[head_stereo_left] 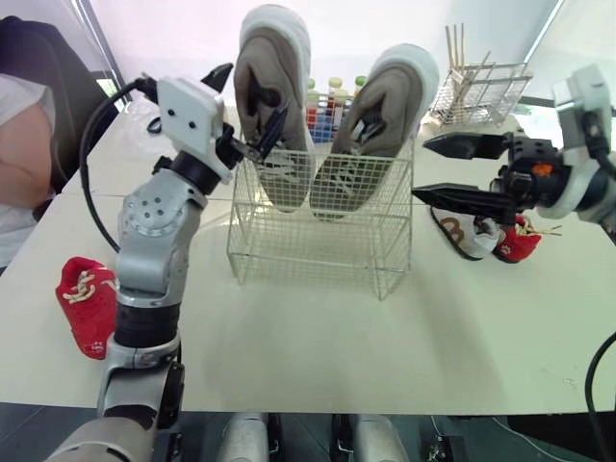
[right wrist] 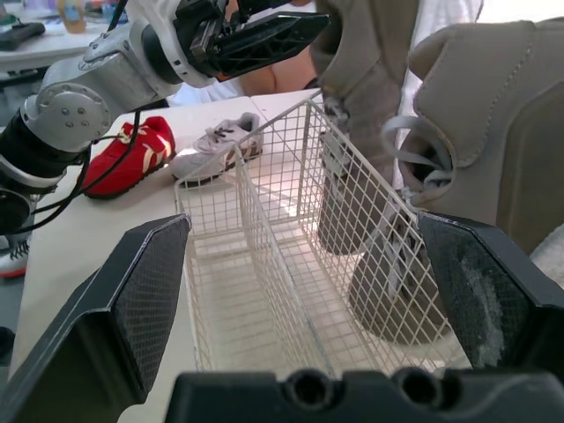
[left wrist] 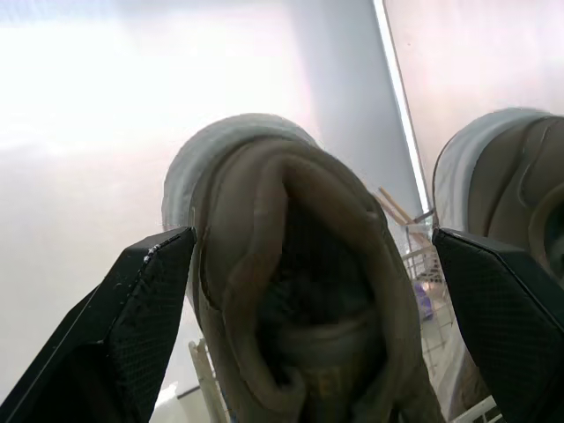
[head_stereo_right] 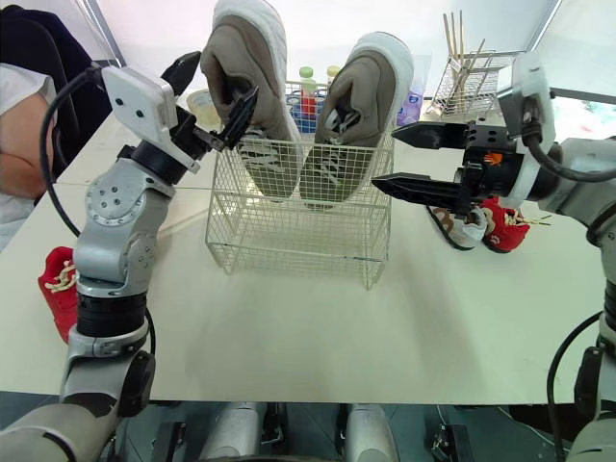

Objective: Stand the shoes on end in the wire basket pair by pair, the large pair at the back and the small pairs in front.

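A white wire basket (head_stereo_left: 308,250) stands mid-table. Two large tan shoes stand on end along its back: the left one (head_stereo_left: 274,67) and the right one (head_stereo_left: 385,106). My left gripper (head_stereo_left: 258,89) is open, its fingers straddling the left shoe's raised heel (left wrist: 291,264). To the basket's right, my right gripper (head_stereo_left: 420,168) is open and empty, its fingertips close to the right shoe. A small red shoe (head_stereo_left: 85,303) lies on the table at the left. Beyond the basket, the right wrist view shows a small grey shoe (right wrist: 216,150). Another small grey shoe (head_stereo_left: 467,231) and a small red one (head_stereo_left: 520,241) lie behind my right gripper.
A person (head_stereo_left: 24,144) sits at the far left. Bottles (head_stereo_left: 327,106) stand behind the basket. A wire rack with sticks (head_stereo_left: 481,91) is at the back right. The table's front edge (head_stereo_left: 318,409) runs close to me.
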Available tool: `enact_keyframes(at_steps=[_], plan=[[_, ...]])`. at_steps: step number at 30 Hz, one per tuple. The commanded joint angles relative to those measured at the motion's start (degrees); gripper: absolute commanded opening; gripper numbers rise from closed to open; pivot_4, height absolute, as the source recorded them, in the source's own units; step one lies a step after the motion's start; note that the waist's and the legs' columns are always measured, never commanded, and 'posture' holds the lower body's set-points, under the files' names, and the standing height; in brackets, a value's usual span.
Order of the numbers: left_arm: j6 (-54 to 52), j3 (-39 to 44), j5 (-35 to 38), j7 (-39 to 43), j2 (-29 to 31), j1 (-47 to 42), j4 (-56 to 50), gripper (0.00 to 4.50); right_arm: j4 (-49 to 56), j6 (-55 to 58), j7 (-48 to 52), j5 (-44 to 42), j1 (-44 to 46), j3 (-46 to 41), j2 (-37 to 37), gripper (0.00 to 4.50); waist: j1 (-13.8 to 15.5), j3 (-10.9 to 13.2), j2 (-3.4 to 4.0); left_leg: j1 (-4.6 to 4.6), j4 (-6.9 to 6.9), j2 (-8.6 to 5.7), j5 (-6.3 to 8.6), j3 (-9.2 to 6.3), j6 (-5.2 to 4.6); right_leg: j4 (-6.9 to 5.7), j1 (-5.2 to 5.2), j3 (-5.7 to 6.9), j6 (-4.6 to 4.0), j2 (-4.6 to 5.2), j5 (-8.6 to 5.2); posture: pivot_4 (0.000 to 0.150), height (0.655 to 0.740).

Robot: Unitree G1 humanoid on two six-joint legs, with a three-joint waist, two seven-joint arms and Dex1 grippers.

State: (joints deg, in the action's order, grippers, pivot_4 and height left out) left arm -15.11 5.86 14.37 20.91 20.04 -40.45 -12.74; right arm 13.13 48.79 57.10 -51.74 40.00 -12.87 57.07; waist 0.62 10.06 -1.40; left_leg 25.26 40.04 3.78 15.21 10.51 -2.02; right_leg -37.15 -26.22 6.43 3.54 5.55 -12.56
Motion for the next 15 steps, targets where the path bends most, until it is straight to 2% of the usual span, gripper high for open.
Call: enact_keyframes(at_steps=[1, 3, 6, 9, 11, 13, 15], plan=[[-1.78, 2.26, 2.58, 0.83, 1.8, -2.95, -2.36, 4.45, -0.13, -1.71, 0.42, 0.87, 1.8, -0.61, -0.48, 4.5, 0.0, 0.0, 0.0, 0.0, 0.0, 0.0, 0.0, 0.0, 0.0, 0.0, 0.0, 0.0, 0.0, 0.0, 0.0, 0.15, 0.7352], [-5.22, 3.2, 5.91, 1.61, 2.64, -3.23, -4.46, 4.45, -0.8, -1.89, 0.73, 1.02, 1.83, -0.85, -0.59, 4.5, 0.05, 0.0, 0.0, 0.0, 0.0, 0.0, 0.0, 0.0, 0.0, 0.01, 0.01, 0.0, 0.0, 0.0, 0.0, 0.15, 0.7352], [-13.46, 6.52, 15.74, 4.2, 5.04, -2.6, -8.87, 4.45, -2.45, -3.69, -0.71, 4.02, 1.84, -0.86, -0.53, 4.5, 0.02, 0.0, 0.0, 0.01, 0.0, 0.0, 0.0, 0.0, 0.0, 0.02, 0.01, 0.0, 0.0, 0.0, 0.0, 0.15, 0.7352], [-30.11, 12.54, 36.23, 5.7, 11.29, 2.91, -15.61, 4.45, -4.62, -4.14, -1.63, 6.24, 1.91, -0.88, 0.01, 4.5, -0.45, -0.02, 0.03, 0.0, -0.02, 0.01, 0.0, -0.01, 0.01, 0.0, -0.01, -0.01, 0.01, 0.01, 0.0, 0.15, 0.7352], [-36.46, 14.43, 46.37, 6.11, 14.86, 6.89, -18.44, 4.45, -6.12, -4.18, -1.94, 6.53, 1.96, -1.71, -0.33, 4.5, -0.82, -0.04, 0.07, -0.05, -0.04, 0.02, -0.01, 0.0, 0.03, -0.03, -0.01, -0.05, 0.02, 0.0, -0.01, 0.15, 0.7352], [-39.14, 14.23, 50.45, 7.8, 18.2, 10.55, -20.72, 4.45, -7.47, -4.93, -2.15, 7.66, 1.41, -2.02, -0.48, 4.5, -1.08, -0.04, 0.07, -0.06, -0.04, 0.02, -0.05, -0.04, 0.09, -0.07, 0.02, -0.05, 0.02, 0.0, -0.02, 0.15, 0.7352], [-39.74, 12.39, 51.48, 8.62, 19.37, 12.45, -21.66, 4.45, -7.97, -5.49, -2.06, 8.24, 0.18, -2.28, -0.62, 4.5, -0.99, -0.04, 0.07, -0.06, -0.02, 0.0, -0.05, -0.06, 0.1, -0.06, 0.05, -0.04, 0.01, -0.01, -0.02, 0.15, 0.7352]])
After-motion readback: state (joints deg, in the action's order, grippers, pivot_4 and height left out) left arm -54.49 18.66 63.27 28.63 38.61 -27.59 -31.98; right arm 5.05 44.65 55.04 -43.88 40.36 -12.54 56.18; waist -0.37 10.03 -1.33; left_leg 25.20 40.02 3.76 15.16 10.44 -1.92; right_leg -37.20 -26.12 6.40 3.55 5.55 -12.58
